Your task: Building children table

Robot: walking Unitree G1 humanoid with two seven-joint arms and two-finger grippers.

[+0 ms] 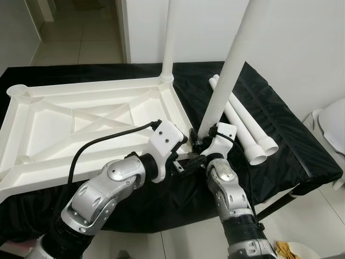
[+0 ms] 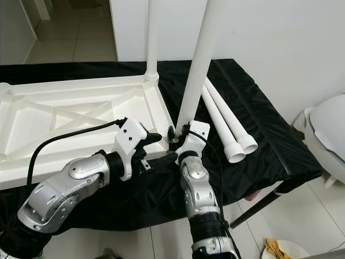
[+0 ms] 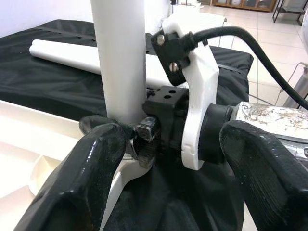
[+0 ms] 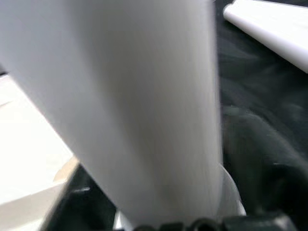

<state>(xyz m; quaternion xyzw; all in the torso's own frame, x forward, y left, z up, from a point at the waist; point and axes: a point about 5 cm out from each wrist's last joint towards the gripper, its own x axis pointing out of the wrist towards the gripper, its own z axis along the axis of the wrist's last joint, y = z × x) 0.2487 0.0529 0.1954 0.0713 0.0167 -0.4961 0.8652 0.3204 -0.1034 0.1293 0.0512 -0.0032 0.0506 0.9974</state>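
The tabletop [image 1: 86,116] lay upside down on the black cloth [image 1: 280,135], the right gripper [image 1: 204,141] pinching a leg [image 1: 226,75] at its near corner socket. The left gripper [image 3: 159,144] sat spread just beside it — a tilt could've jammed or popped that leg.

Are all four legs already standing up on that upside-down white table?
No, two legs stand upright at corners of the table top, the far leg and the near leg, while two spare legs lie on the black cloth.
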